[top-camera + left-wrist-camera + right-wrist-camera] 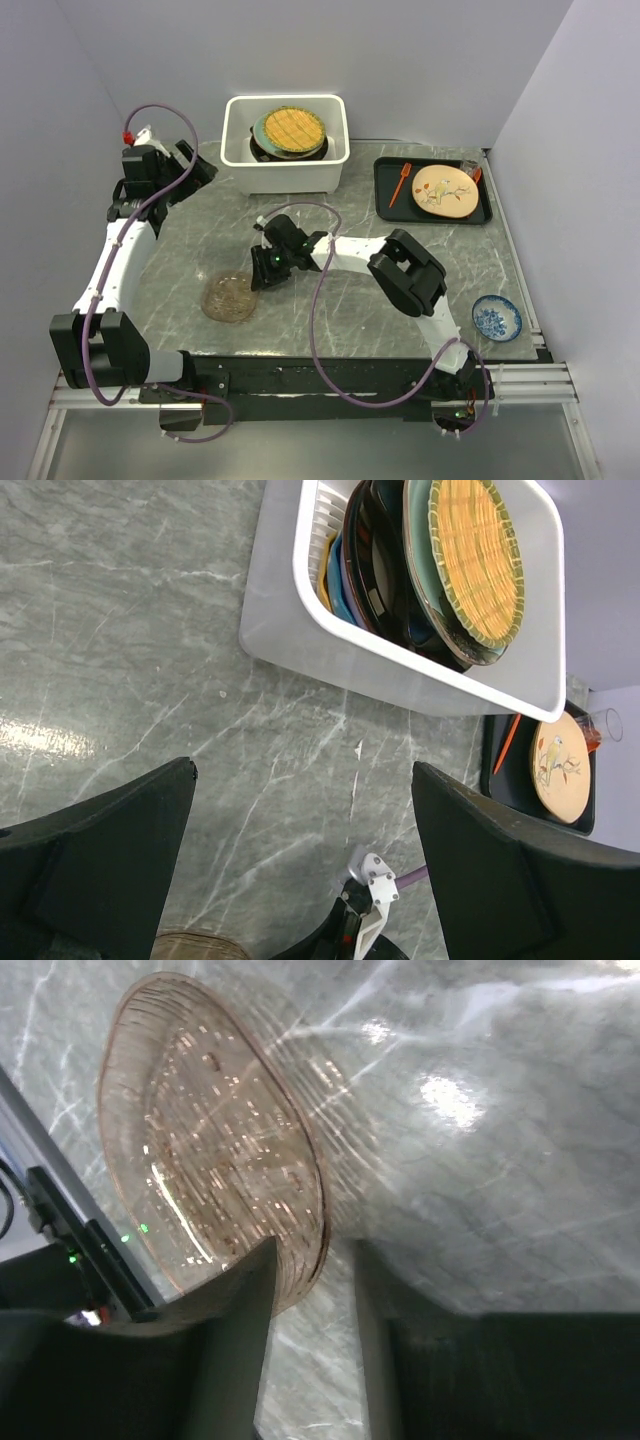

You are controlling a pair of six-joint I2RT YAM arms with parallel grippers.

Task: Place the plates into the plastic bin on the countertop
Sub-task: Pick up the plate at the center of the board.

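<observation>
An amber glass plate [230, 297] lies on the marble near the front left. In the right wrist view the amber glass plate [210, 1160] has its near rim between my right gripper's fingers. My right gripper [315, 1250] is closing: one finger lies over the plate, and a gap shows between the rim and the other finger. From above, the right gripper [262, 280] is at the plate's right edge. The white plastic bin [285, 165] at the back holds stacked plates [290, 130], the top one yellow with a green rim. A small blue plate [497, 318] sits front right. My left gripper [303, 770] hangs wide open and empty, short of the bin [420, 665].
A black tray [385, 190] at the back right carries a tan round plate [444, 190], an orange utensil and a small glass. Walls close in the table on the left, back and right.
</observation>
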